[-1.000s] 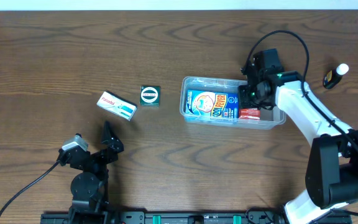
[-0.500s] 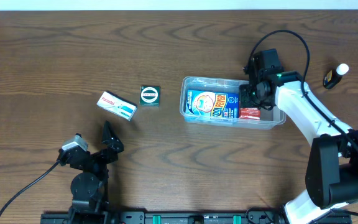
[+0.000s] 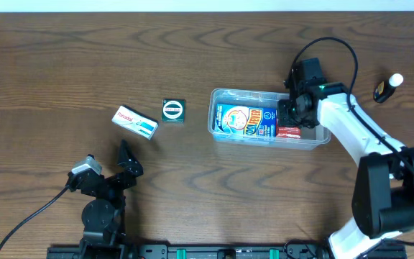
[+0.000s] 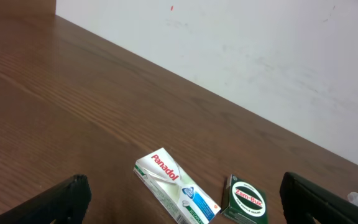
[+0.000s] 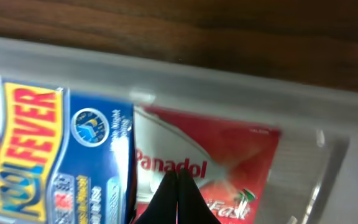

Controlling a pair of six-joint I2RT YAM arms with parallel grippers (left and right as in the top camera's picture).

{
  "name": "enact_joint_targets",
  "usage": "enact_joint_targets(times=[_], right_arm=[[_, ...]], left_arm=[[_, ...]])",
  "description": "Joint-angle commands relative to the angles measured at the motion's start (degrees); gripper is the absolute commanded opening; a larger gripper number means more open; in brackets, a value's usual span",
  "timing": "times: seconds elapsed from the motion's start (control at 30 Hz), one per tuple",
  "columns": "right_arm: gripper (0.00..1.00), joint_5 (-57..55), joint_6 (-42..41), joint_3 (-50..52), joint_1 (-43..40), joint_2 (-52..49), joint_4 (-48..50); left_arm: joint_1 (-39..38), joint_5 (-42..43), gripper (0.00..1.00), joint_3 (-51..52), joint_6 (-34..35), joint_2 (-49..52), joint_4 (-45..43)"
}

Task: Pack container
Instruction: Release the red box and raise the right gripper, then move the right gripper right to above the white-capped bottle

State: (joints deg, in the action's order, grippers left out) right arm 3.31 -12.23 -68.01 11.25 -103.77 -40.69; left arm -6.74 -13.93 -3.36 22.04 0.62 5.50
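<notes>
The clear plastic container (image 3: pixel 225 93) sits right of the table's middle. Inside lie a blue Kool Fever carton (image 3: pixel 244 120) and a red Panadol box (image 3: pixel 289 131), also seen in the right wrist view: carton (image 5: pixel 61 149), red box (image 5: pixel 222 155), container wall (image 5: pixel 229 81). My right gripper (image 3: pixel 294 108) hovers over the container's right end, fingers shut together and empty (image 5: pixel 178 186) just above the red box. A white Panadol box (image 3: pixel 136 121) and a green Zam-Buk box (image 3: pixel 173 110) lie on the table to the left. My left gripper (image 3: pixel 124 164) is open near the front, facing both boxes (image 4: pixel 176 194) (image 4: pixel 246 200).
A small black-and-white bottle (image 3: pixel 387 86) lies at the far right. A white wall (image 4: pixel 260 56) runs along the table's back edge. Bare wood surrounds the two loose boxes.
My right gripper has shifted very slightly over the container's right end. The left arm and the boxes have not moved.
</notes>
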Motion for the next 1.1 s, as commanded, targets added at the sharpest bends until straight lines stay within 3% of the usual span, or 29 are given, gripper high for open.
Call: enact_joint_targets(times=[0.0,0.33,0.63,0.93,0.97,1.07], right_arm=[[0.01,-0.33,-0.98,0.42,0.31,-3.10,0.68],[0.01,-0.28,0.44,-1.99,-0.04,-1.92,1.20],[0.02,-1.79,2.23,-14.19,-2.47,6.54,-9.66],[0.05,-8.94,2.16,-20.39,-15.65,15.85,-16.33],[0.15,-9.01,2.16,-20.39,-17.62,16.22,-16.02],[0.75,-9.11,2.14,-20.37,-24.15,16.20,-14.38]], left_arm=[[0.42,-0.70,0.98,1.64,-0.81,-0.35,0.59],[0.42,-0.70,0.98,1.64,-0.81,-0.35,0.59],[0.42,-0.70,0.98,1.64,-0.81,-0.35,0.59],[0.42,-0.70,0.98,1.64,-0.81,-0.35,0.59],[0.42,-0.70,0.98,1.64,-0.81,-0.35,0.59],[0.42,-0.70,0.98,1.64,-0.81,-0.35,0.59]])
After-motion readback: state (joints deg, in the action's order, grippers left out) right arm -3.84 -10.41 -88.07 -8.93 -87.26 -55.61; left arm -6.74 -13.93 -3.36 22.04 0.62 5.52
